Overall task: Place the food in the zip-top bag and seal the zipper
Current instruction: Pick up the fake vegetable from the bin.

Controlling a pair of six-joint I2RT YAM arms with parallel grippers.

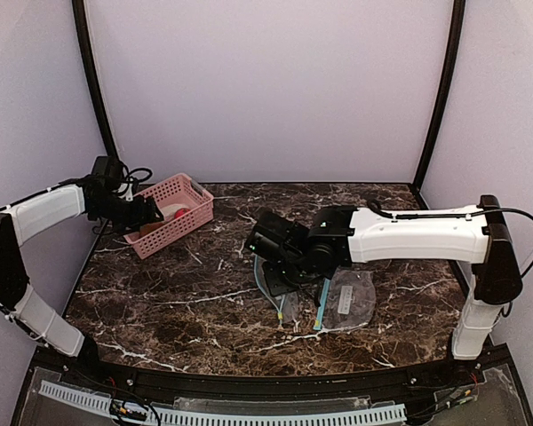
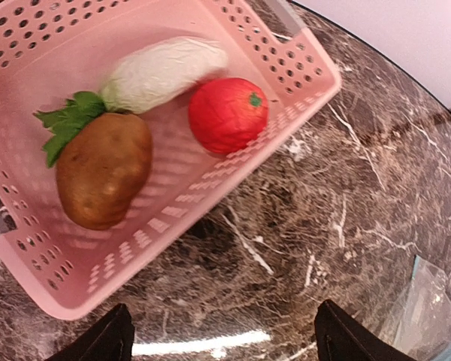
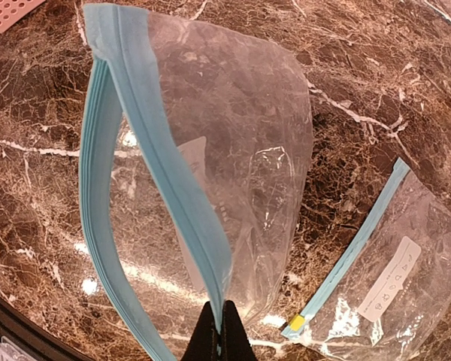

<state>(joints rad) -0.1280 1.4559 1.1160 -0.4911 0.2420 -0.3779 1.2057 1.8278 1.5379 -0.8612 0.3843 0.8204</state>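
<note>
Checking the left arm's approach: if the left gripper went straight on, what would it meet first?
Probably the pink basket's near wall, ahead of the brown potato-like piece; depth is unclear.

The tabletop point(image 2: 346, 188) is glossy brown marble-look stone with white veins. The basket point(image 2: 286, 45) is smooth pink perforated plastic. The brown potato-like piece point(image 2: 104, 169) looks matt and speckled; the red ball point(image 2: 227, 114) and whitish oblong piece point(image 2: 161, 71) look smooth. My right gripper point(image 3: 220, 314) is matt black; the zip-top bag point(image 3: 240, 128) clear, shiny, creased film, its zipper strip point(image 3: 159, 154) matt blue.
</note>
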